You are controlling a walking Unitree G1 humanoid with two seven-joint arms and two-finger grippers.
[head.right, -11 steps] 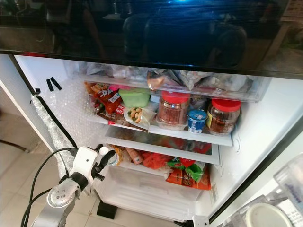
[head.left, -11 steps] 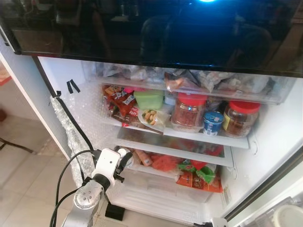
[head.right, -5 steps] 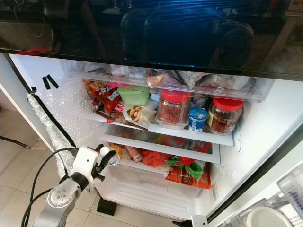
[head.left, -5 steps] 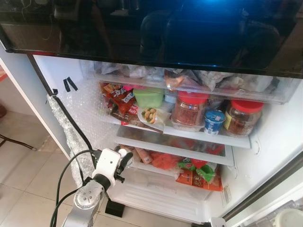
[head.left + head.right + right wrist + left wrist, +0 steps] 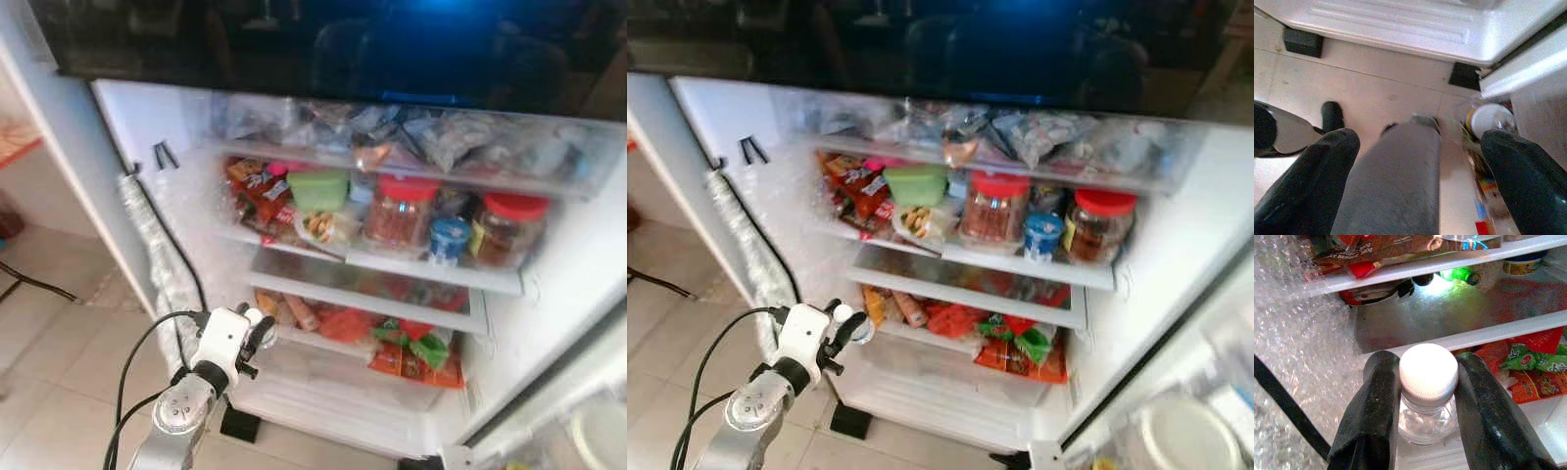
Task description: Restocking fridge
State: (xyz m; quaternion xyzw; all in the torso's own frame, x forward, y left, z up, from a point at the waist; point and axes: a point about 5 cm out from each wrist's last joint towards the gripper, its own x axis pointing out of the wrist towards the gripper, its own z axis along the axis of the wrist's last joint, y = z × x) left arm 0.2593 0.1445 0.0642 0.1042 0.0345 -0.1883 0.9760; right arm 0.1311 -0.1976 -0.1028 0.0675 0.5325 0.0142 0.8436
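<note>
The open fridge [image 5: 549,294] stands before me, its shelves packed with food. My left gripper [image 5: 257,333] is low at the fridge's left side, level with the lower shelf [image 5: 362,299]. It is shut on a small clear bottle [image 5: 1428,401] with a white cap [image 5: 1428,373], one black finger [image 5: 1376,406] on each side of the neck. The bottle stands upright. My right gripper [image 5: 1420,161] hangs open over the tiled floor, with nothing between its fingers [image 5: 1317,166].
Two red-lidded jars [image 5: 397,211], a blue-lidded cup [image 5: 449,238], a green box [image 5: 317,189] and snack packets [image 5: 257,188] crowd the middle shelf. Red and green packets [image 5: 411,351] lie below. Bubble wrap [image 5: 157,264] and a black cable line the left wall. A white-lidded container [image 5: 1181,436] sits at bottom right.
The camera has shifted and blurred, so the fridge sits higher in the picture. My left gripper still holds the bottle at the same spot by the lower shelf.
</note>
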